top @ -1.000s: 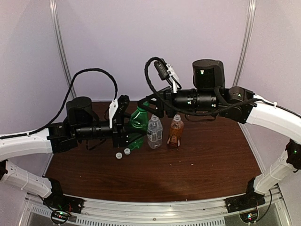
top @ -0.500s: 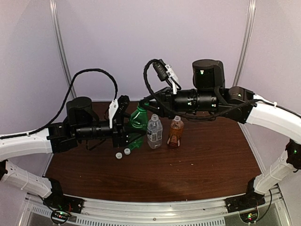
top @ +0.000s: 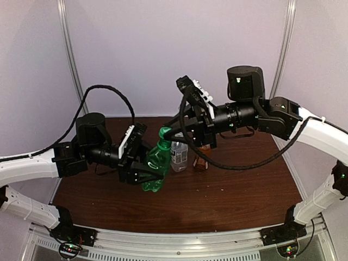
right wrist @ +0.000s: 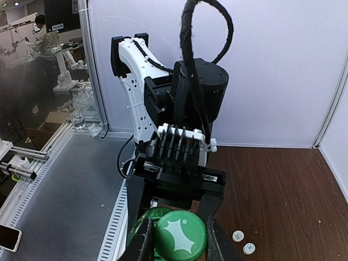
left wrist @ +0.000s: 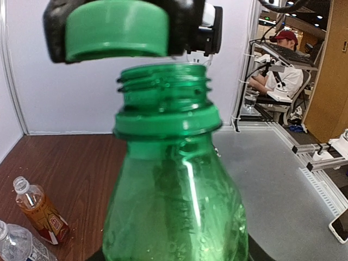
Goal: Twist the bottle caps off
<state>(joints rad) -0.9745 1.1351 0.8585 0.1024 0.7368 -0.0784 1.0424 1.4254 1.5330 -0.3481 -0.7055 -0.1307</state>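
Bottle [top: 156, 160]: green, tilted, mid-frame, neck open.
Left tool [top: 145, 173]: closed round bottle body.
Right tool [right wrist: 179, 239]: pinching green cap [left wrist: 116, 30] just above neck.

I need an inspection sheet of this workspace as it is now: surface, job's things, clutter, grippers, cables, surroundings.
Surface: brown table, wood grain, no spill seen.
Job's things: green bottle open and tilted; green cap off, just above its neck; clear bottle and amber bottle stand uncapped; white caps, two, lie side by side on the table.
Clutter: nothing seen.
Grippers: left gripper shut on the green bottle; right gripper shut on the green cap.
Cables: black cable loops above the left arm; another hangs at the right wrist.
Surroundings: pale walls; seated person outside the cell.
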